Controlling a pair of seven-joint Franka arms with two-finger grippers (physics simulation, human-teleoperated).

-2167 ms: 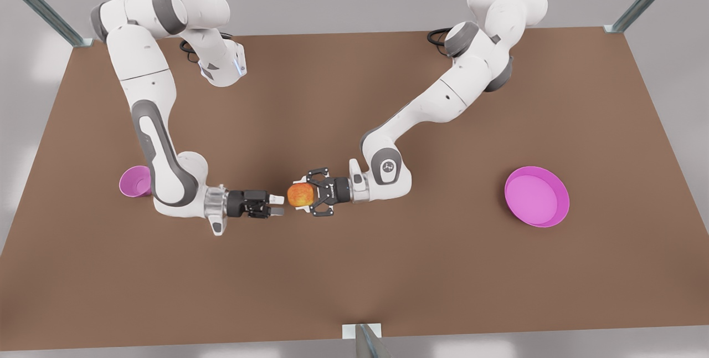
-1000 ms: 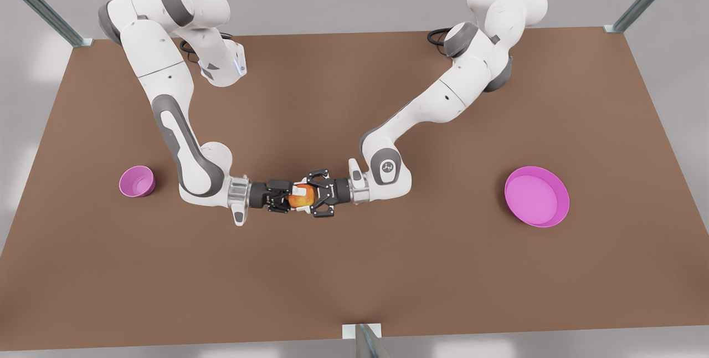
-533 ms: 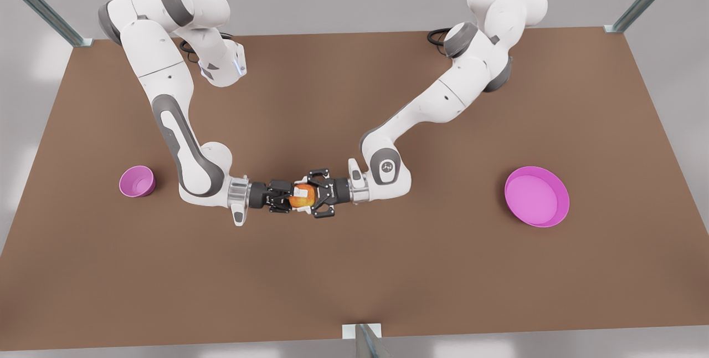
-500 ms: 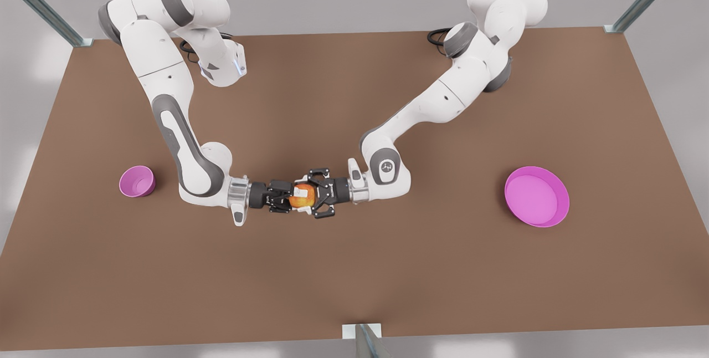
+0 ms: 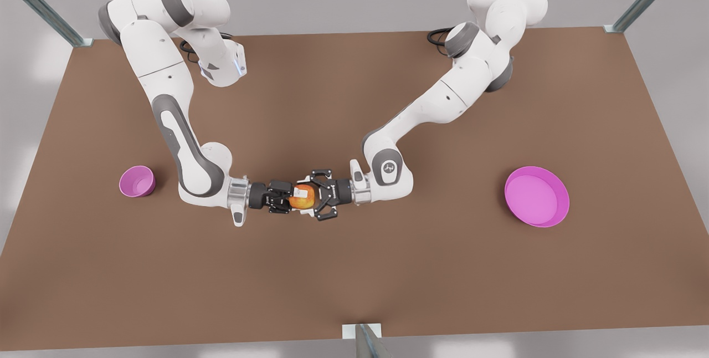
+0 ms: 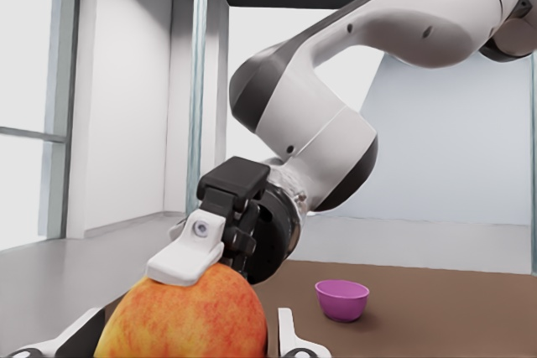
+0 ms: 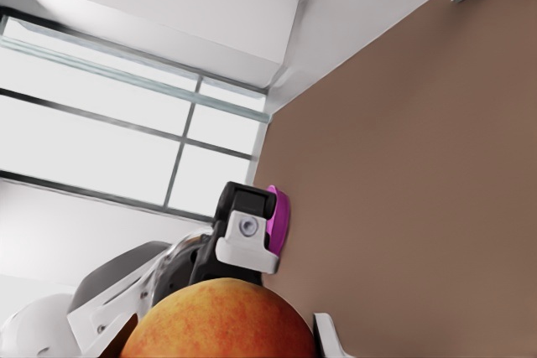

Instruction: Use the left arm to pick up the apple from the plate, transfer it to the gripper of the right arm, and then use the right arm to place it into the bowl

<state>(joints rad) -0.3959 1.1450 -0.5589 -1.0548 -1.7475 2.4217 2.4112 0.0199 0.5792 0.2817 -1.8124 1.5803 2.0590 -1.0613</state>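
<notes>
In the front view the red-orange apple (image 5: pixel 302 197) hangs above mid-table between the two grippers. My right gripper (image 5: pixel 297 198), with white fingertips, comes from the front view's left and is shut on the apple. My left gripper (image 5: pixel 314 197), with black linkage fingers, faces it from the front view's right, open, its fingers spread around the apple. The left wrist view shows the apple (image 6: pixel 185 316) with a white fingertip (image 6: pixel 189 257) pressed on top. The small bowl (image 5: pixel 137 181) stands at the front view's left, the wide plate (image 5: pixel 536 196) at the right.
The brown table (image 5: pixel 354 269) has metal posts at its back corners and a bracket (image 5: pixel 363 335) at its front edge. Open surface lies between the right arm's elbow and the bowl (image 6: pixel 341 299). The plate (image 7: pixel 281 220) peeks out behind the apple (image 7: pixel 218 324) in the right wrist view.
My right gripper moved in from the front view's left and shut on the apple. Just now the left gripper's linkage fingers spread and it drew back slightly toward the plate.
</notes>
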